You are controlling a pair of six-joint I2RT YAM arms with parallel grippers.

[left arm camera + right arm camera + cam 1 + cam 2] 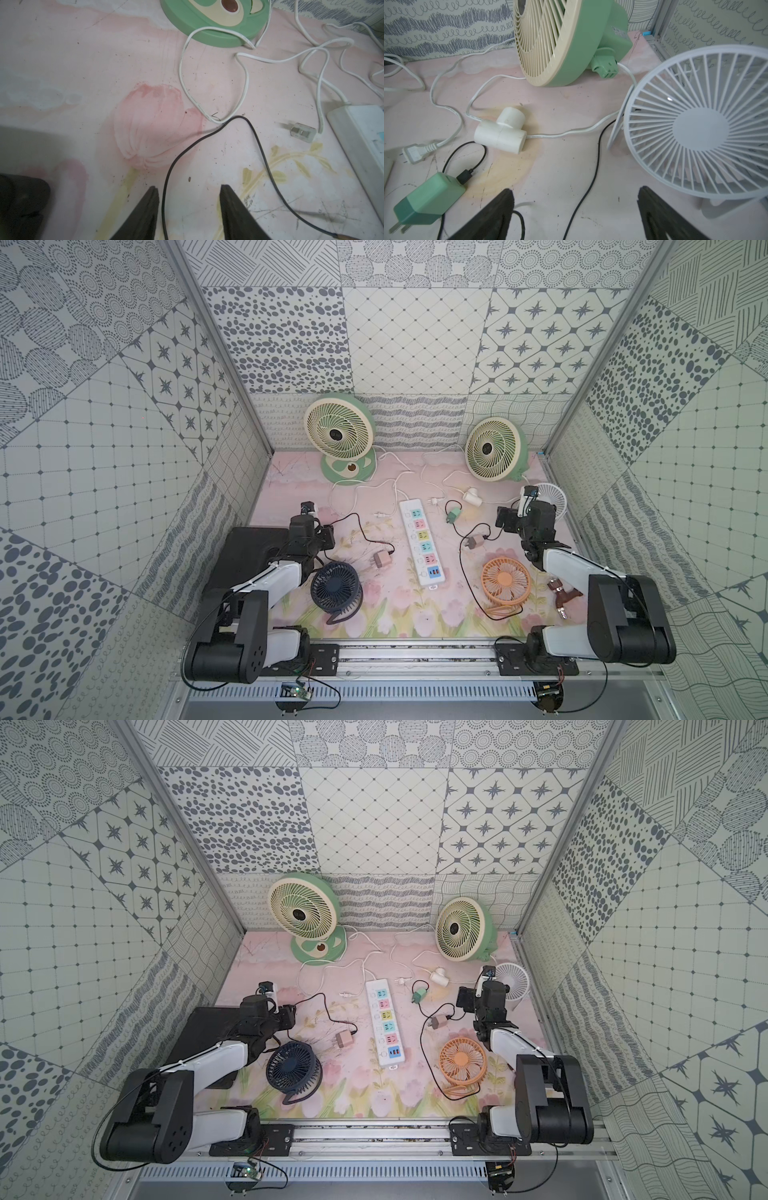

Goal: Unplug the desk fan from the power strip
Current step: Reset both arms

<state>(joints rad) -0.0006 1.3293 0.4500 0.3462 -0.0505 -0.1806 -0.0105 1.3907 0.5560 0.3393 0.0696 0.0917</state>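
Note:
The white power strip [422, 545] [386, 1025] lies lengthwise mid-mat, and its pastel sockets look empty in both top views. Its corner shows in the left wrist view as power strip [361, 133], with a loose white plug [301, 133] beside it. Desk fans ring it: a green one on a base [338, 435], another green one [494, 450], a navy one [336, 587], an orange one [506, 578] and a white one [699, 124]. My left gripper [188, 188] [326, 537] is open over a black cable. My right gripper [575, 191] [505, 519] is wide open, holding nothing.
Loose on the mat lie a green adapter [429, 199], a pink adapter [380, 559], another adapter [473, 542], a white plug [415, 152] and a white pipe tee [502, 133]. White and black cables criss-cross it. A black pad [249, 556] sits left, a brown object [563, 593] right.

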